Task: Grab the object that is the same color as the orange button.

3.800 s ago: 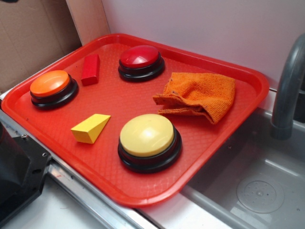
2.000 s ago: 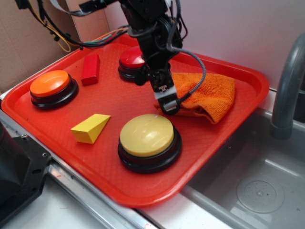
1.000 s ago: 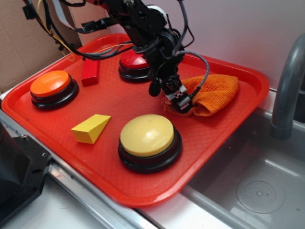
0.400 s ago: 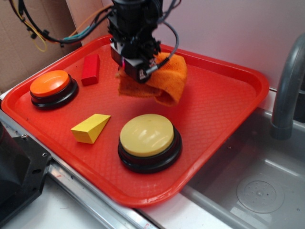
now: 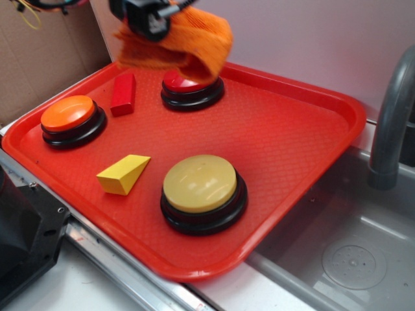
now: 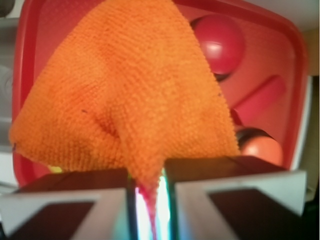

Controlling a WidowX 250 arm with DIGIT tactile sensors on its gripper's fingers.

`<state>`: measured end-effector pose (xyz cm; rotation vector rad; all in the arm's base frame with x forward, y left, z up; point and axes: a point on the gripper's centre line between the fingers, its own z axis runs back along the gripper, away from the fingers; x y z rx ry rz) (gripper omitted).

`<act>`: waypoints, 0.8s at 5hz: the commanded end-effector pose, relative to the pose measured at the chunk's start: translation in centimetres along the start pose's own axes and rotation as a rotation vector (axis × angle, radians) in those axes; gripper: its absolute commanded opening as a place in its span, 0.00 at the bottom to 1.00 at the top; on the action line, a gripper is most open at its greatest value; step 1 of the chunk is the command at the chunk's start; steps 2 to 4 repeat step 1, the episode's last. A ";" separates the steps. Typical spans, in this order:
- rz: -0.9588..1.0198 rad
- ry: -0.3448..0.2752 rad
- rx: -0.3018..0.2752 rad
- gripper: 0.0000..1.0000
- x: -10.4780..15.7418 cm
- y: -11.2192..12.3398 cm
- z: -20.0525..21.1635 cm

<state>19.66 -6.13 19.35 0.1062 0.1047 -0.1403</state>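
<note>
Exterior view: the gripper (image 5: 148,14) is at the top edge of the picture, mostly cut off, with the orange cloth (image 5: 188,42) hanging from it, clear of the tray.
Claw state: pinched together on a gathered corner of the cloth; in the wrist view the two fingers (image 6: 65,200) are nearly touching, with a thin fold of cloth (image 6: 125,95) between them.
Cloth position: in the air above the far side of the red tray (image 5: 292,149), in front of the red-domed button (image 5: 192,91) and partly covering it.
Cloth long axis: runs from the pinched corner away from the claw, fanning out wide; in the exterior view it drapes down and to the right.
Orange button (image 5: 72,120): at the tray's left side, well apart from the cloth.
Other tray items: red block (image 5: 123,93) between the orange and red buttons; yellow wedge (image 5: 123,173) just left of the yellow-domed button (image 5: 203,192), both near the front.
Surface: a red textured tray on a metal counter edge (image 5: 123,272).
Surroundings: grey sink basin (image 5: 350,253) and grey faucet (image 5: 392,110) to the right, pale wall (image 5: 305,39) behind, cardboard (image 5: 45,52) to the left.
</note>
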 end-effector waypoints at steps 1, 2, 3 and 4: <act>0.202 -0.036 0.002 0.00 -2.5 1.1 3.9; 0.202 -0.036 0.002 0.00 -2.5 1.1 3.9; 0.202 -0.036 0.002 0.00 -2.5 1.1 3.9; 0.202 -0.036 0.002 0.00 -2.5 1.1 3.9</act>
